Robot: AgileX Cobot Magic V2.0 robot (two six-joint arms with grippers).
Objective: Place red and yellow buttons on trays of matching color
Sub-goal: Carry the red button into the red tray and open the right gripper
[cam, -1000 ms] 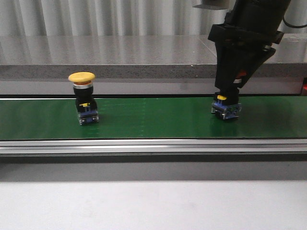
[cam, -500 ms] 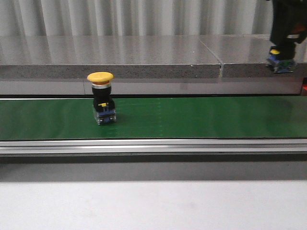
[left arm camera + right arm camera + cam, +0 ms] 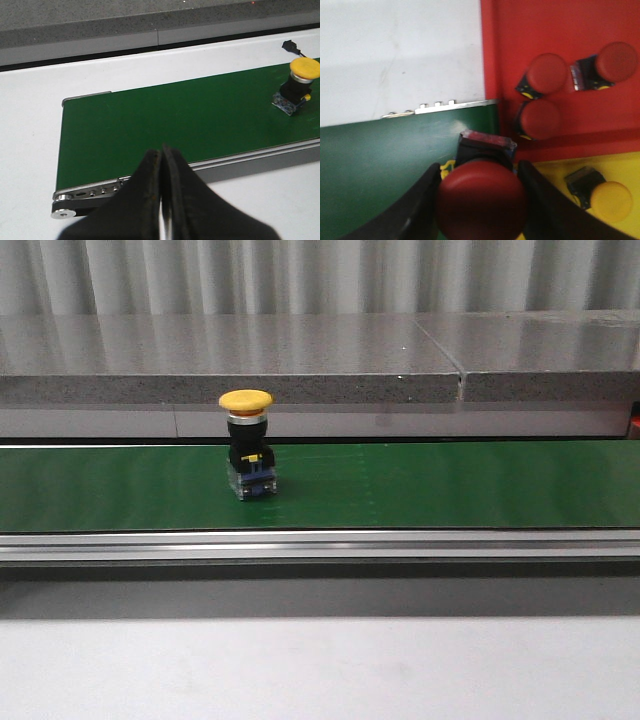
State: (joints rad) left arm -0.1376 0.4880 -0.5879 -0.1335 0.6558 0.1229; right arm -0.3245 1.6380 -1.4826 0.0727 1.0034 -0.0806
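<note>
A red button [image 3: 481, 204] is clamped between the fingers of the right gripper [image 3: 480, 200] and is held over the end of the green belt [image 3: 380, 160], just beside a red tray [image 3: 560, 20] where three red buttons [image 3: 547, 74] lie, with a yellow tray [image 3: 555, 165] next to it. A yellow button [image 3: 247, 458] is seen upright on the belt. The left gripper [image 3: 161, 200] is pressed closed on nothing above the belt's near edge.
</note>
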